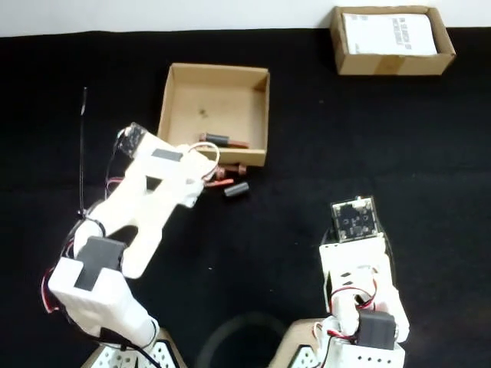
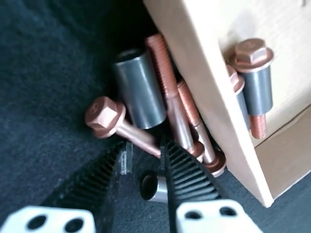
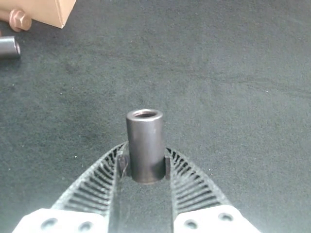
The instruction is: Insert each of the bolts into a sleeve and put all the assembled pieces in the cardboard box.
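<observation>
- From the high view, the open cardboard box [image 1: 173,100] sits near the middle of a black surface [image 1: 345,138]. The left arm [image 1: 146,199] stretches to the box's near corner.
- Just outside that corner lie loose bolts [image 1: 222,182] and a dark loose sleeve [image 1: 237,188]. One assembled piece [image 1: 219,140] rests inside the box against the near wall.
- The left wrist view makes out what the overhead view cannot. The left gripper [image 2: 145,149] is parted narrowly, its fingertips on either side of the shaft of a copper bolt [image 2: 104,116] that lies on the surface. There is a gap, so the shaft is not pinched.
- Lower between those fingers lies a short sleeve [image 2: 151,187].
- The same close view shows two long bolts [image 2: 167,92] lying along the box's outer wall, and two bolt-in-sleeve pieces [image 2: 255,80] inside it.
- In the right wrist view, the right gripper [image 3: 144,167] clamps an upright sleeve [image 3: 145,138], bore facing up, over bare surface.
- The overhead view places the right arm [image 1: 357,261] at the near right, well apart from the box.
- A second box [image 1: 383,65] holding paper sits at the far right.
</observation>
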`<state>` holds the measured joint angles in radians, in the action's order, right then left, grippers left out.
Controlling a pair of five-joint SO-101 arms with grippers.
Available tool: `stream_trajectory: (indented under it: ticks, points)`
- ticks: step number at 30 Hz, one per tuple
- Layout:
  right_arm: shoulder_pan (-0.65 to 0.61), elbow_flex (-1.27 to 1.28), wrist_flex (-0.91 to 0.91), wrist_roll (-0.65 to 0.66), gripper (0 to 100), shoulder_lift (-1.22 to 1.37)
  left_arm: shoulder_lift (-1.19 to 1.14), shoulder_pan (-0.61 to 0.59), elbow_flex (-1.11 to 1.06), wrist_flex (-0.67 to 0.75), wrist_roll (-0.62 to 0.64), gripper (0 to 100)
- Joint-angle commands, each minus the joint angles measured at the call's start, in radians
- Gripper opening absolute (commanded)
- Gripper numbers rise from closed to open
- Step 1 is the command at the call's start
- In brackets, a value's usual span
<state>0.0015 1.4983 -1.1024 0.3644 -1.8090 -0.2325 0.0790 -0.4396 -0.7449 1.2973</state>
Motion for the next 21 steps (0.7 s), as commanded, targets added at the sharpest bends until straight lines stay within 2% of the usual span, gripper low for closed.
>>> stream_trajectory:
  ticks: [1,8,17,21]
  points:
    - [-0.021,-0.073,-0.036,0.011,0.8,0.005,-0.104,-0.073,0.127,-0.13,-0.031,1]
    - [-0.039,-0.111,-0.077,0.011,0.8,0.005,-0.314,-0.085,0.446,-0.454,-0.049,1]
    - [-0.041,-0.11,-0.077,0.012,1.2,0.005,-0.357,-0.082,0.581,-0.568,-0.049,1]
    - [-0.042,-0.11,-0.077,0.012,1.2,0.005,-0.357,-0.079,0.691,-0.674,-0.048,1]
